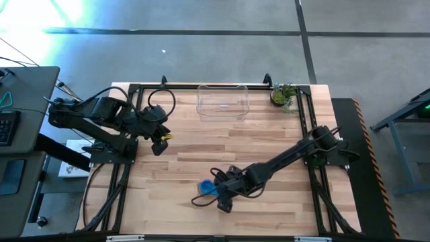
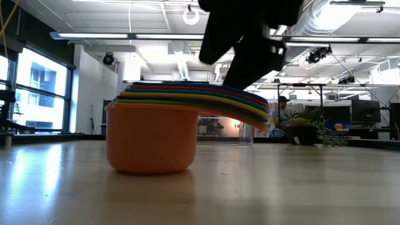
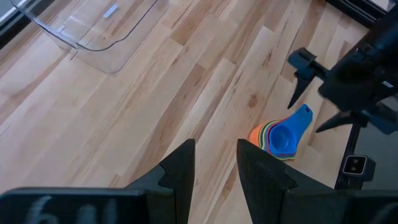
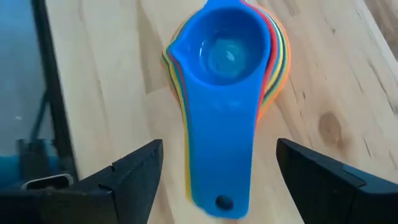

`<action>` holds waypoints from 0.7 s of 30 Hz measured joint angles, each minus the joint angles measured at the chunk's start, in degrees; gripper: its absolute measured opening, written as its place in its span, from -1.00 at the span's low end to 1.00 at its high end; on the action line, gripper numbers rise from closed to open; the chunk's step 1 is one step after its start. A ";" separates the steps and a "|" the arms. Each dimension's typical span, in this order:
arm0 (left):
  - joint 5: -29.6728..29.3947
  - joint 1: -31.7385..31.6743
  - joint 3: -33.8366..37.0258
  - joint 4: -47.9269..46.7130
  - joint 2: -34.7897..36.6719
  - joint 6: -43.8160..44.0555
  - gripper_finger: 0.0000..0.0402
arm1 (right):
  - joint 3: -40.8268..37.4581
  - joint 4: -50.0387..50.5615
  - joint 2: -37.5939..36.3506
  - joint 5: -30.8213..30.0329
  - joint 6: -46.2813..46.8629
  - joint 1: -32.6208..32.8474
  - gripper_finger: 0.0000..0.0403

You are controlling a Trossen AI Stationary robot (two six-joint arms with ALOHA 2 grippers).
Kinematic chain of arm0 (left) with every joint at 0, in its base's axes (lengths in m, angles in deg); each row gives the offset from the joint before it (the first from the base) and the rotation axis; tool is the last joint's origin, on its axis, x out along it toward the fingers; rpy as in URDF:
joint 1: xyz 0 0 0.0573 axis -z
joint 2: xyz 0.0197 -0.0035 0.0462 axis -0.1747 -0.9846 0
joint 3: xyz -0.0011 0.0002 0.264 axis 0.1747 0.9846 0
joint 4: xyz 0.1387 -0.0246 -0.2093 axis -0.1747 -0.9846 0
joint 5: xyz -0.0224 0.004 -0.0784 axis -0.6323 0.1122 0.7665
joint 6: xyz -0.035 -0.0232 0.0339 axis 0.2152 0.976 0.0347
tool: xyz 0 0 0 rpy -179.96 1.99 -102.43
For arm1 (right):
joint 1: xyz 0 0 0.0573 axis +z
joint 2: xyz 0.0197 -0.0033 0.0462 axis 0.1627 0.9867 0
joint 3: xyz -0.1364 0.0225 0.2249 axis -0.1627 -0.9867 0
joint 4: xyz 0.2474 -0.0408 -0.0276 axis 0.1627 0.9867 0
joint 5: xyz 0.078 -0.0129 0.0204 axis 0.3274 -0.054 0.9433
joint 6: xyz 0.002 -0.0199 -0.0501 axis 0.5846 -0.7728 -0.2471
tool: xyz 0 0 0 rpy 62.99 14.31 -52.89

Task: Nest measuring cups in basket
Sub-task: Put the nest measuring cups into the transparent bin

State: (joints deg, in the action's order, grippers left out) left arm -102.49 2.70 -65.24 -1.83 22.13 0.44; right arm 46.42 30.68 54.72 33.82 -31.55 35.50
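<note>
The measuring cups (image 1: 205, 187) sit nested in one stack on the table's near middle, orange outermost (image 2: 150, 140) and blue innermost (image 4: 225, 53). Their handles (image 4: 221, 155) fan out together, off the table. My right gripper (image 4: 221, 177) is open just above the stack's handle end, one finger on either side of the handles, apart from them. The clear basket (image 1: 222, 102) stands by the far edge, with no cup in it. My left gripper (image 1: 160, 142) waits open over the table's left part, away from both.
A small potted plant (image 1: 283, 95) stands at the far right, next to the basket. Black frame rails (image 1: 127, 134) run along the table's left, right and far sides. Bare wood lies between the stack and the basket (image 3: 93, 28).
</note>
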 joint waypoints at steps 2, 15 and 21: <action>0.01 -0.01 0.00 0.02 0.01 0.00 -0.45 | 1.83 1.31 1.58 -0.10 -1.24 0.06 0.51; 0.00 0.00 0.00 0.26 0.02 0.00 -0.45 | 10.07 9.45 7.24 -0.37 -3.64 0.13 0.51; 0.02 -0.02 0.00 0.40 0.00 0.00 -0.45 | 10.03 8.72 8.67 0.06 -3.12 0.13 0.51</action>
State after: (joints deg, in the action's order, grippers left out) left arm -102.48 2.68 -65.24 -1.43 22.13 0.44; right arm 56.45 39.40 63.39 33.89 -34.67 35.63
